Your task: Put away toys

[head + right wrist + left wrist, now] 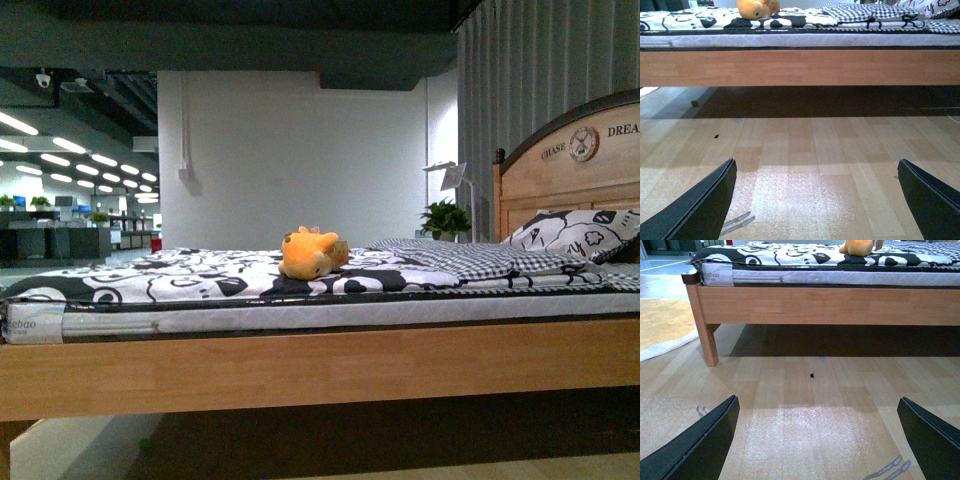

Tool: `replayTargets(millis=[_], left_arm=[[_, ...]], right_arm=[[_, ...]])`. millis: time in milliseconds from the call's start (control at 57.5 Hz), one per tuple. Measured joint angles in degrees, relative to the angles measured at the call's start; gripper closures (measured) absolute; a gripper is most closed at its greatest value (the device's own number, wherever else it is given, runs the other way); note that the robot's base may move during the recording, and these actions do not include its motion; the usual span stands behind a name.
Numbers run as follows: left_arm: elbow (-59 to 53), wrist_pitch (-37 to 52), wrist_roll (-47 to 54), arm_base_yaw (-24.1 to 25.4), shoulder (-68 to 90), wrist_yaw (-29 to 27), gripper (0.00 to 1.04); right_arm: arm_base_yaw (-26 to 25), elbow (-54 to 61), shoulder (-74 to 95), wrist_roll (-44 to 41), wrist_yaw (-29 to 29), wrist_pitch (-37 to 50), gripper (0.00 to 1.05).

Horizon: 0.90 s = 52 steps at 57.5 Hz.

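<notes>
The plush toy [312,253] lies on the patterned bedcover, a little way in from the near edge of the bed [300,370] and well apart from the pillow [575,235] at the headboard. It seems to lie with its longer side roughly along that edge. The left claw [817,398] and the right claw [817,160] both hang low over the floor, spread wide and empty. The toy sits ahead and well above them, about midway between the arms, so I'd call neither clearly nearer.
</notes>
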<state>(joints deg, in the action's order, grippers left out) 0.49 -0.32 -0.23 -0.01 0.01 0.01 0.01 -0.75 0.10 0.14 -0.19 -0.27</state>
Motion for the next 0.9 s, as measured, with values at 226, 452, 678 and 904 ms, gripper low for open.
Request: replayTargets(millis=[226,452,678,904], left_arm=[[0.0,0.0,0.0,0.0,0.0,0.0,0.06],[0.0,0.0,0.0,0.0,0.0,0.0,0.06],[0.0,0.0,0.0,0.0,0.0,0.0,0.06],[0.0,0.0,0.0,0.0,0.0,0.0,0.06]], right_arm=[[0.0,0.0,0.0,0.0,0.0,0.0,0.06],[0.0,0.0,0.0,0.0,0.0,0.0,0.06],[0.0,0.0,0.0,0.0,0.0,0.0,0.06],[0.0,0.0,0.0,0.0,0.0,0.0,0.06]])
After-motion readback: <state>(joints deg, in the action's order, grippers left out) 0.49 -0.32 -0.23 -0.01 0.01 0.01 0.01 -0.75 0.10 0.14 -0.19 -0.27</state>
